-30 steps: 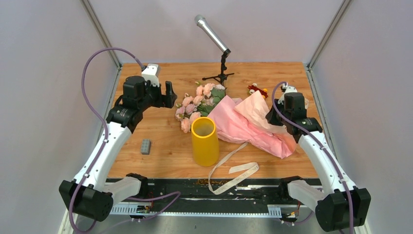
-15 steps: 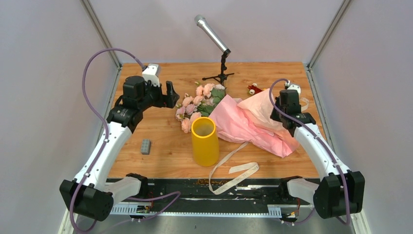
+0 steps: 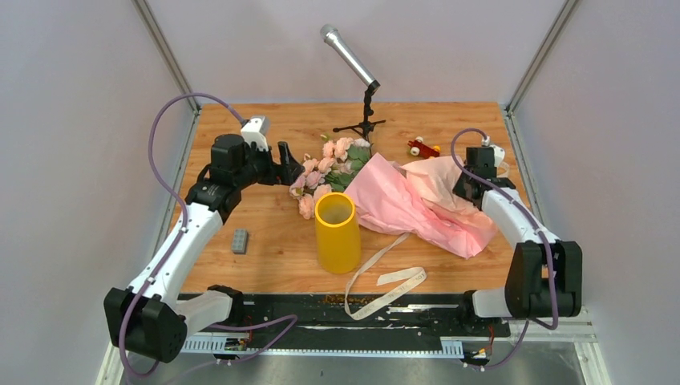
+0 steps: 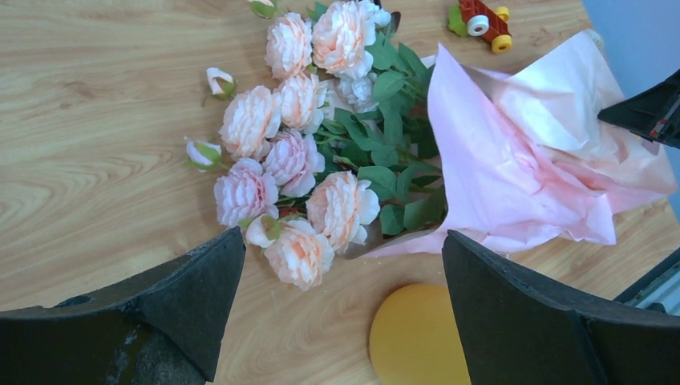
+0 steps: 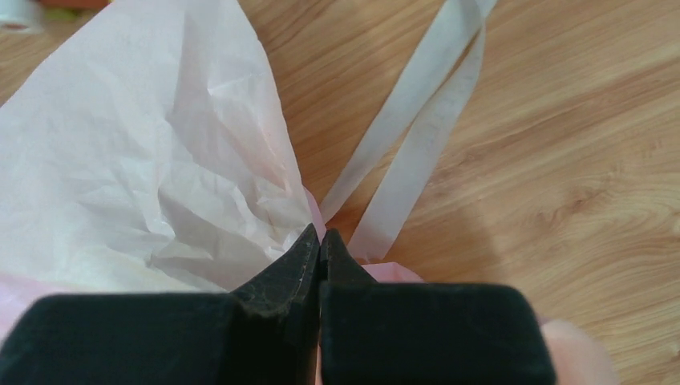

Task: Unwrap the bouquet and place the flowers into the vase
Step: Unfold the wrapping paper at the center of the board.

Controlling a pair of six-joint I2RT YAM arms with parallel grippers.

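Pink paper (image 3: pixel 401 208) lay opened, ribbon (image 3: pixel 398 278) off; flowers (image 4: pixel 293 160) remained unvased at twelve o'clock of vase (image 3: pixel 337 241); left pincer (image 4: pixel 341 245) gaped, right pincer (image 5: pixel 319 237) pinched paper.

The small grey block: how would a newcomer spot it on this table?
On the wooden table, find the tall yellow vase near the middle. Look left toward the white left arm; the grey block lies between them, small, dull and alone on bare wood.

The worktop (image 3: pixel 265 241) is smooth wood with visible grain. The wrapping paper (image 3: pixel 401 210) is crumpled and matt. The vase (image 3: pixel 337 241) looks smooth.
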